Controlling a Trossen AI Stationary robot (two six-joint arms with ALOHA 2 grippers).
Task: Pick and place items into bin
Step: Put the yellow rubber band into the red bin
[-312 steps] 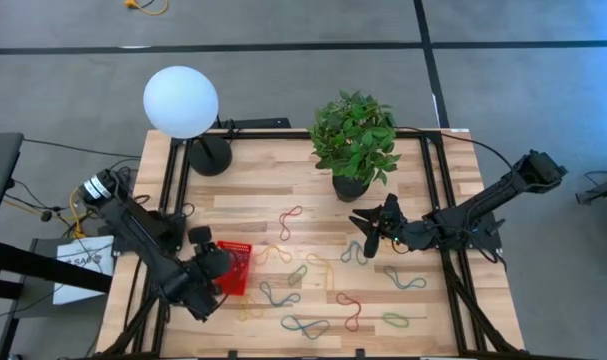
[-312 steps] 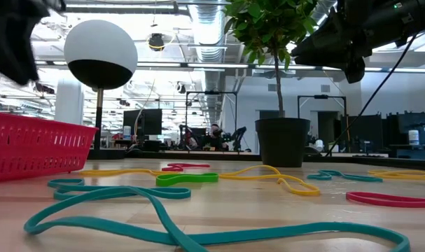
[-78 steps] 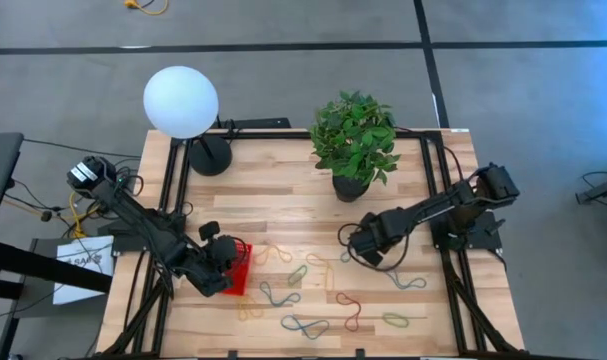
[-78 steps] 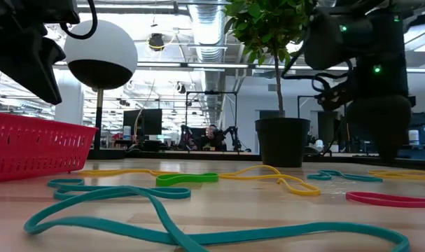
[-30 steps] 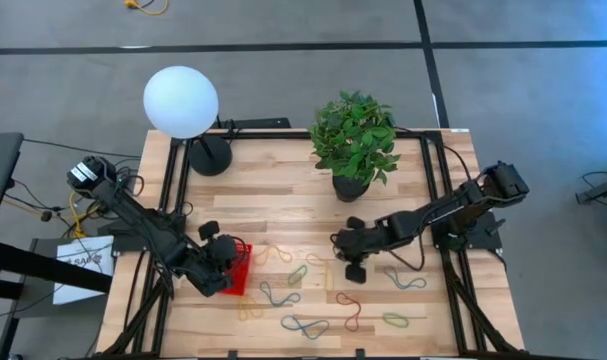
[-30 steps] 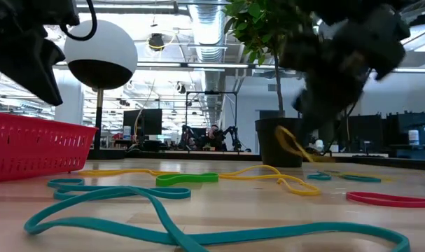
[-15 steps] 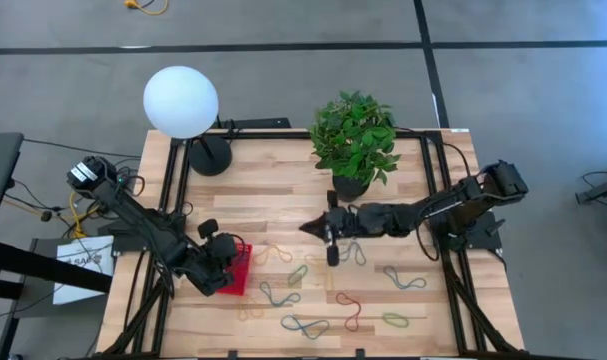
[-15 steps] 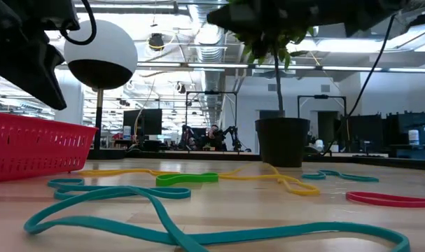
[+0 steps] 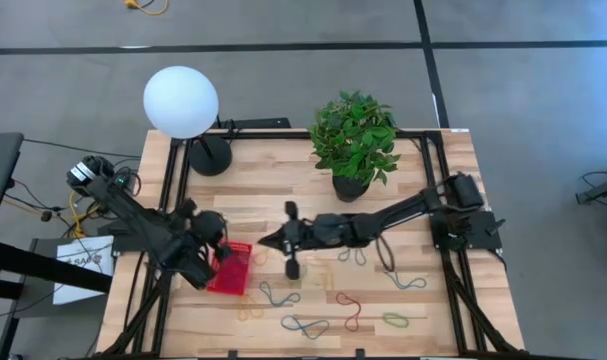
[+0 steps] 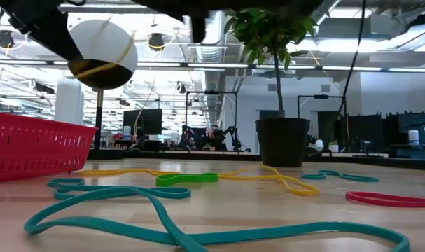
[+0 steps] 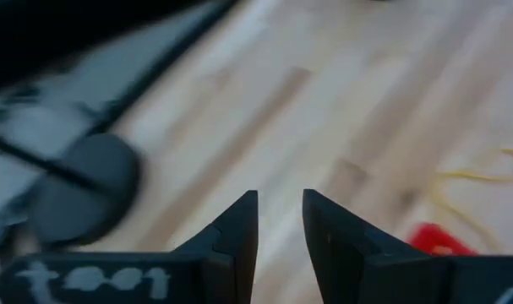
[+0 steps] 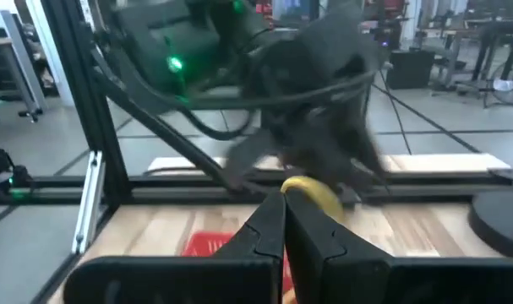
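Bright, even overhead light leaves only soft shadows on the table (image 9: 313, 200), ceiling strip lights glare at twelve o'clock in the low view, and the left wrist view is heavily motion-blurred.

The table (image 9: 283, 195) is pale planked wood with a smooth matt finish. The bin (image 9: 230, 270) looks like red meshed plastic, the bands (image 10: 191, 178) smooth rubber, the lamp globe (image 9: 181, 100) matt white.

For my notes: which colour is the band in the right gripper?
Yellow band, seen best in the right wrist view.
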